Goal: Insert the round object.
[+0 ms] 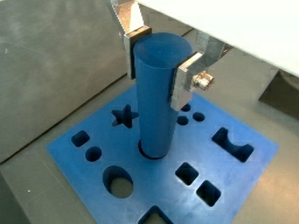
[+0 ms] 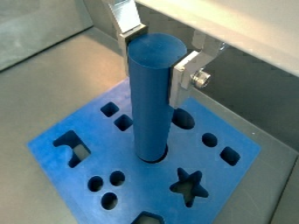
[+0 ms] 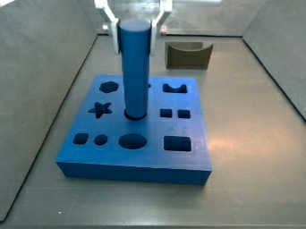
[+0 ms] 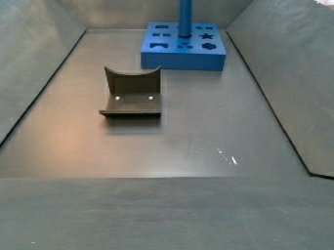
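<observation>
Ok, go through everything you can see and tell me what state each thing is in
Hand: at the top of the peg, fingers on either side of it, closed on it.
Blue cylinder peg: upright, lower end in the block's round hole.
Blue block: flat on the floor, other holes empty.
U-shaped piece: on the floor, apart from the block.

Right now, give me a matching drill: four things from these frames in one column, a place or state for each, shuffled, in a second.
Things
1. round object
2. end effector
3. blue block
4. U-shaped piece

Places or states
A. lies flat on the floor, full of shaped holes
B. stands upright with its lower end in a round hole
C. sits on the floor apart from the block
D. at the peg's top, a finger on each side of it

Pairs: 1-B, 2-D, 3-A, 4-C
</observation>
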### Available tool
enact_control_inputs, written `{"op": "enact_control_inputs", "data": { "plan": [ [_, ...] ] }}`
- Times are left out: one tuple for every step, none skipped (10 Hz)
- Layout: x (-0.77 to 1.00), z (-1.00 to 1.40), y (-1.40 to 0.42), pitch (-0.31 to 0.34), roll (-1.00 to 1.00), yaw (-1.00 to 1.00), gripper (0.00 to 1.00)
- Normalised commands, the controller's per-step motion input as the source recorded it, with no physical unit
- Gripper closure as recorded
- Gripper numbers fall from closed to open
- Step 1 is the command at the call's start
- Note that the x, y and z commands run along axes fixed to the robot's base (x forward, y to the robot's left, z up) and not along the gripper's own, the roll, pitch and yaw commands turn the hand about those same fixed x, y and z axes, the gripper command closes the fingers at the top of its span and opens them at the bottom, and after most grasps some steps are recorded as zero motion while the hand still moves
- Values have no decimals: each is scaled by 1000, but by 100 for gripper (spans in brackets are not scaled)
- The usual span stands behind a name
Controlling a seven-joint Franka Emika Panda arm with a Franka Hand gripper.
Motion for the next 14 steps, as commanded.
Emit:
{"op": "enact_control_inputs", "data": {
  "plan": [
    [9,-397,-17,-81,0,-66,100],
    [0,-377,-69,-121,-37,-11,100],
    [-14,-309,-69,-107,-37,0,100],
    [-137,-229,0,-91,-20,0,100],
    [-63,-183,0,-20,0,0,100],
    [-43,-126,0,0,0,0,100],
    [-54,-103,46,0,13,0,100],
    [-14,-34,51,0,0,-6,100],
    [0,-89,46,0,3,-11,100],
    [11,-211,0,0,3,0,100],
    [137,-357,0,0,0,-37,100],
    [157,-389,0,0,0,-63,100],
    [123,-354,0,0,0,-54,100],
    [91,-311,0,0,0,-63,100]
  ]
}}
